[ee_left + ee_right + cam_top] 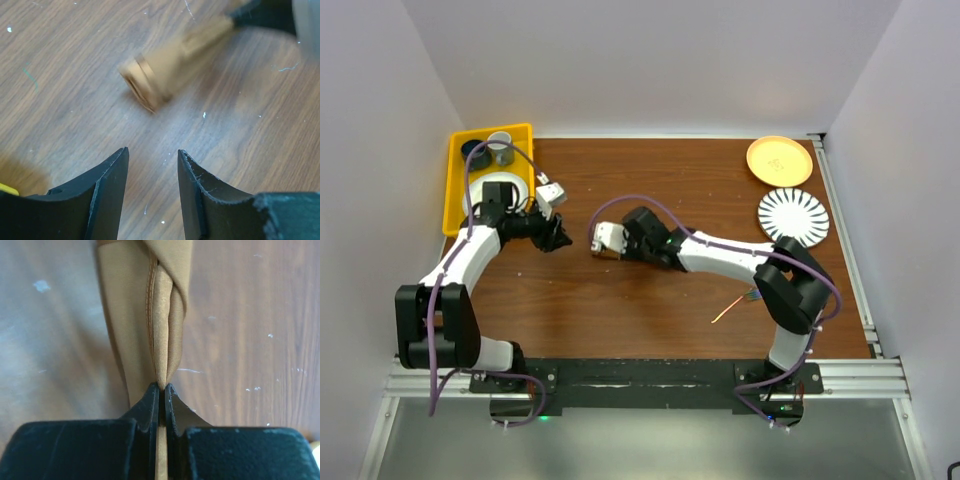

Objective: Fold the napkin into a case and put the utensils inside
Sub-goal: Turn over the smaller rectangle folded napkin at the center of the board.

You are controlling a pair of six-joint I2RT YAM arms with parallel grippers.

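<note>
Rust-brown napkin (165, 320) pinched, bunched, between shut fingers of right gripper (161, 386), presumably for handover; left gripper (151, 157) held half-open, empty, aimed at dangling end; utensils (730, 308) set aside.

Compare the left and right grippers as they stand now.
The left gripper has its jaws apart; the right gripper has them pressed together. The left gripper holds nothing, while the right gripper pinches a bunched fold of the napkin. Both are black and hang over the wooden table.
</note>
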